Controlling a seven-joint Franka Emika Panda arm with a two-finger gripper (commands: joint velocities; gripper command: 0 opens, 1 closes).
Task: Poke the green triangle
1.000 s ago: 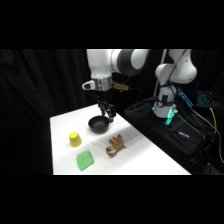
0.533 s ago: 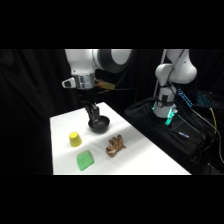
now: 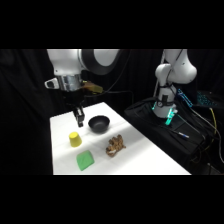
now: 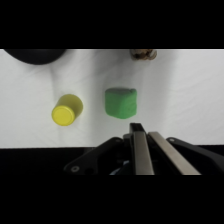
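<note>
Above table (image 3: 145,150), end effector (image 3: 79,119) fingers closed, empty; green triangle (image 4: 120,102) beside yellow cup (image 4: 66,110).

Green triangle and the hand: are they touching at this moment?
Apart. In the side view the hand hangs between the yellow cup and black bowl, with bare table separating it from the green triangle nearer the camera.

A white table (image 3: 145,150) is carrying the green triangle (image 4: 120,102) just ahead of the claw (image 4: 141,134), with a yellow cup (image 4: 66,110), black bowl (image 3: 98,123) and brown object (image 3: 115,145) lying nearby.

A white table (image 3: 145,150) against black surroundings.
</note>
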